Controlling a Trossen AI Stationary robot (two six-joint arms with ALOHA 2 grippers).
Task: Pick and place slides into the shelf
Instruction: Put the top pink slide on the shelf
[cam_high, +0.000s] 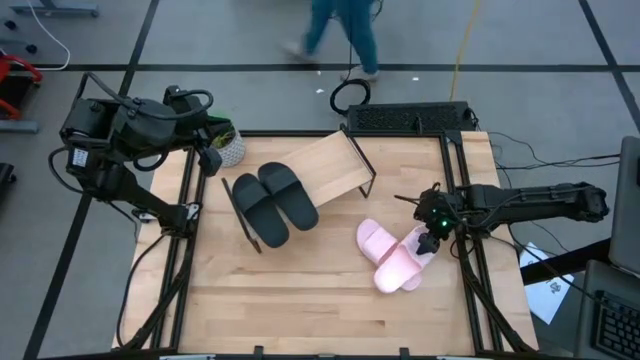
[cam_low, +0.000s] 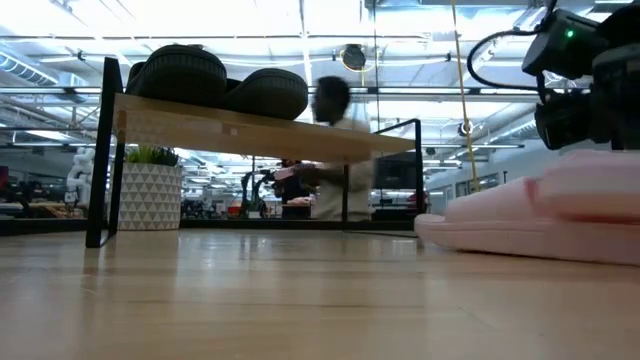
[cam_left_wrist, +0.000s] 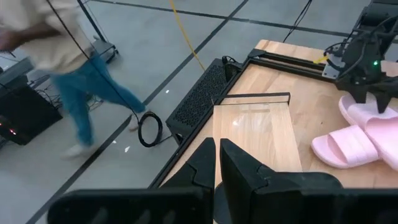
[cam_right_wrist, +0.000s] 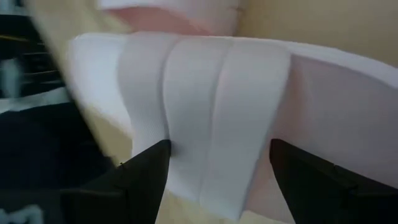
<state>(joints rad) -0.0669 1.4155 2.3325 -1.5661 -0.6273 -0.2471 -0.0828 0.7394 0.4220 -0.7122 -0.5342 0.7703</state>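
The light wooden shelf (cam_high: 335, 165) stands askew near the table's far middle. The two black slides (cam_high: 275, 200) lie side by side on its left end, and the low view shows them on top of the board (cam_low: 215, 80). The two pink slides (cam_high: 392, 258) lie on the table at the right, one partly over the other. My right gripper (cam_high: 430, 238) is over the right-hand pink slide, open, with its fingers on either side of the strap (cam_right_wrist: 211, 118). My left gripper (cam_left_wrist: 216, 163) is shut and waits above the table's far left corner (cam_high: 212, 158). My right gripper comes down from above with its open fingers (cam_right_wrist: 146, 174) on either side of the pink slide's wide strap (cam_right_wrist: 186, 124), lying across it. The slide rests on the table. Whether the fingers touch the strap, I cannot tell.
A white patterned plant pot (cam_high: 228, 148) stands at the far left corner beside my left gripper. A black mesh-covered box stands past the far edge. A person (cam_high: 340, 30) walks on the floor beyond. Bare tabletop (cam_high: 300, 300) lies along the near side.
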